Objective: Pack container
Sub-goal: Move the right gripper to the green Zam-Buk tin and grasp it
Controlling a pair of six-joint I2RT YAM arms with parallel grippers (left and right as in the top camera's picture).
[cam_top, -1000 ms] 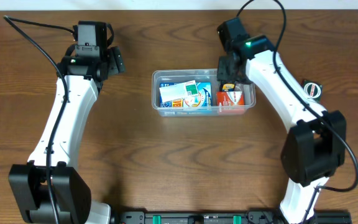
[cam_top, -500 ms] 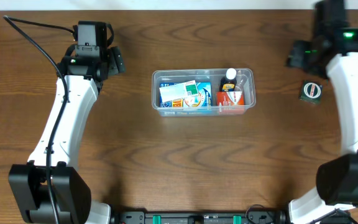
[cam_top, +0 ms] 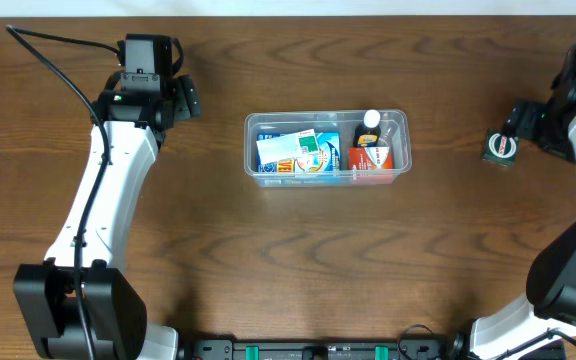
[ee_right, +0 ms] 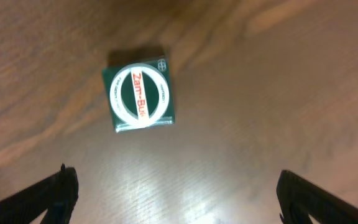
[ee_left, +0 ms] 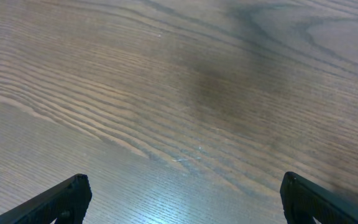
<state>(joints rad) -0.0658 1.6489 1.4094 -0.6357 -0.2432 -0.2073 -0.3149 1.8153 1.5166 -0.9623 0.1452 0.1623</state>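
The container (cam_top: pixel 247 145) is sitting in the middle of the table (cam_top: pixel 298 260), a little toward the far edge, already holding several small packs (cam_top: pixel 298 153)
Being thin clear plastic, it is probably handling as light, flexible and slick, best pinched at the rim of a short end if shifted; the left gripper (ee_left: pixel 185 193) is hanging wide open and empty near the far-left corner; the right gripper (ee_right: pixel 176 190) is hovering wide open, holding nothing, by the right edge above the green box (ee_right: pixel 140 95), likely rigid and light, inviting a pinch across opposite flat sides
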